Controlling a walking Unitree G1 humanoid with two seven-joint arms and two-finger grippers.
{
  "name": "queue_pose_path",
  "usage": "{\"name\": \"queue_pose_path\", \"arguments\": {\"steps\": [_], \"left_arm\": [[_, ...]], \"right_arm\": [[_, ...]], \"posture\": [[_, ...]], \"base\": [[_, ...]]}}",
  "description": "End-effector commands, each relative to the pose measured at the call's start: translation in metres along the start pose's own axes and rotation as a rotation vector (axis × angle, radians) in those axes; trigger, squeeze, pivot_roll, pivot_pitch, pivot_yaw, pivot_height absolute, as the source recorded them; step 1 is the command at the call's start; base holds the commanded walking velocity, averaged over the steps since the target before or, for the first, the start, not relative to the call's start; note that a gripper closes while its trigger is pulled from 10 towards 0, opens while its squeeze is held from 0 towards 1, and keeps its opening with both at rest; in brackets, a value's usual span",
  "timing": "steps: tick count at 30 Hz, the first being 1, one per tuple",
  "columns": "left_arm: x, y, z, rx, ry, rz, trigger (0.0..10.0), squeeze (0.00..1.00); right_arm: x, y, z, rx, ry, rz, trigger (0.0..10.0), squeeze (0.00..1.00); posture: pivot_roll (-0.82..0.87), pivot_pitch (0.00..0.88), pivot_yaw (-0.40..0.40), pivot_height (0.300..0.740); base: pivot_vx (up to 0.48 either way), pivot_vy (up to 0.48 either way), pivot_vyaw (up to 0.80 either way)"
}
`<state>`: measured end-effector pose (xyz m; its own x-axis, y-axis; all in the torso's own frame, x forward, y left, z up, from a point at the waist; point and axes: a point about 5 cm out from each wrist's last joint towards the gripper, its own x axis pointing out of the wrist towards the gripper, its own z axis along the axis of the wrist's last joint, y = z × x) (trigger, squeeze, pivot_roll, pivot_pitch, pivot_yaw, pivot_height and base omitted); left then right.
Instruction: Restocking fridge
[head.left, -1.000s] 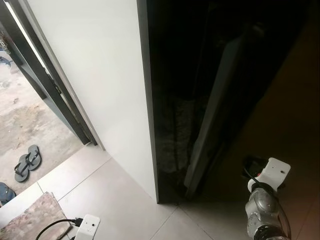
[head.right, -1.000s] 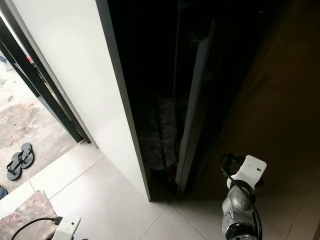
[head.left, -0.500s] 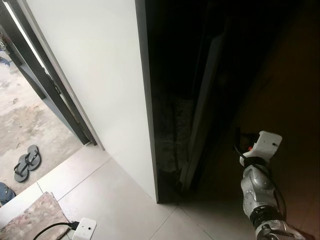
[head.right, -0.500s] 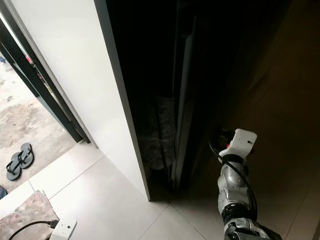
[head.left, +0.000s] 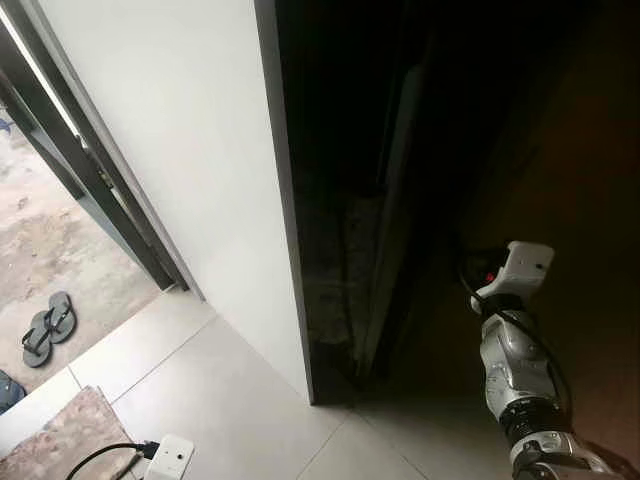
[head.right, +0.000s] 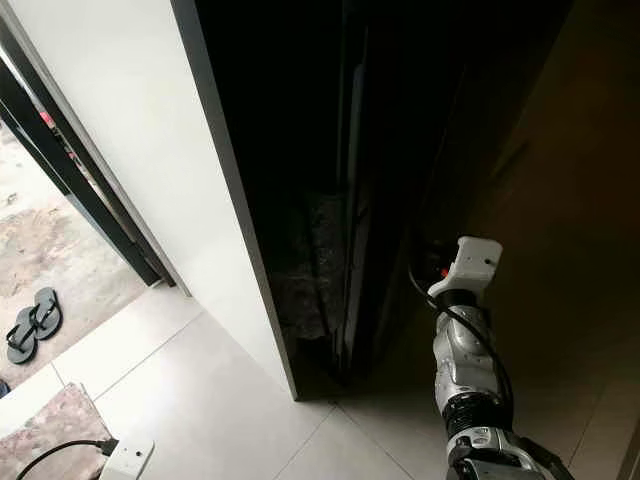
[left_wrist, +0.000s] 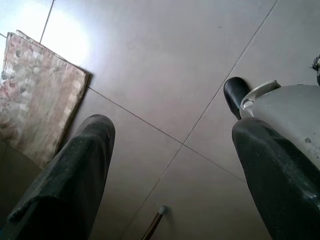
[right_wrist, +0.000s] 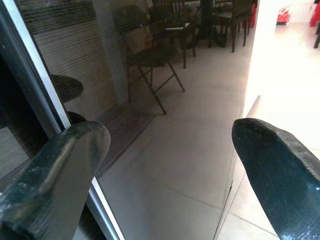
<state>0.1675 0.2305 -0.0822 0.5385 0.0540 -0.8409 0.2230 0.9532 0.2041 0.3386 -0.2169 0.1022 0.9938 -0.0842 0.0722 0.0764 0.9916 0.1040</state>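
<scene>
The fridge (head.left: 350, 120) is a tall glossy black cabinet beside a white wall (head.left: 170, 150). Its door (head.left: 392, 200) shows as a thin grey edge, standing only a narrow gap from the body, with the inside dark. My right arm (head.left: 512, 300) is raised close in front of the door, its white wrist block toward the black surface. In the right wrist view my right gripper (right_wrist: 170, 150) is open and holds nothing, facing the shiny door, which mirrors chairs and a table. My left gripper (left_wrist: 172, 145) hangs open over the floor tiles, empty.
Left of the white wall a dark-framed doorway (head.left: 90, 180) opens outside, where a pair of flip-flops (head.left: 45, 328) lies. A patterned mat (head.left: 60, 445) lies on the pale tiles at the lower left, near my left arm's white wrist block with a black cable.
The grey door edge has swung in toward the fridge body, narrowing the gap. My right arm has risen and moved forward toward the door.
</scene>
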Motion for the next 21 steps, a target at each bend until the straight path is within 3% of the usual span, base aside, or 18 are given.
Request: {"name": "queue_pose_path", "arguments": {"steps": [1,21], "left_arm": [[-0.001,0.000,-0.008,-0.002,0.032,0.000,10.0,0.00],[-0.003,0.006,-0.014,-0.005,0.041,0.013,10.0,0.00]], "right_arm": [[0.009,0.014,0.015,-0.021,-0.048,0.071,10.0,0.00],[0.023,0.074,0.016,0.060,0.017,0.346,10.0,0.00]], "posture": [[0.03,0.087,0.056,0.740],[0.04,0.080,0.051,0.740]], "base": [[0.000,0.000,0.00],[0.000,0.000,0.00]]}}
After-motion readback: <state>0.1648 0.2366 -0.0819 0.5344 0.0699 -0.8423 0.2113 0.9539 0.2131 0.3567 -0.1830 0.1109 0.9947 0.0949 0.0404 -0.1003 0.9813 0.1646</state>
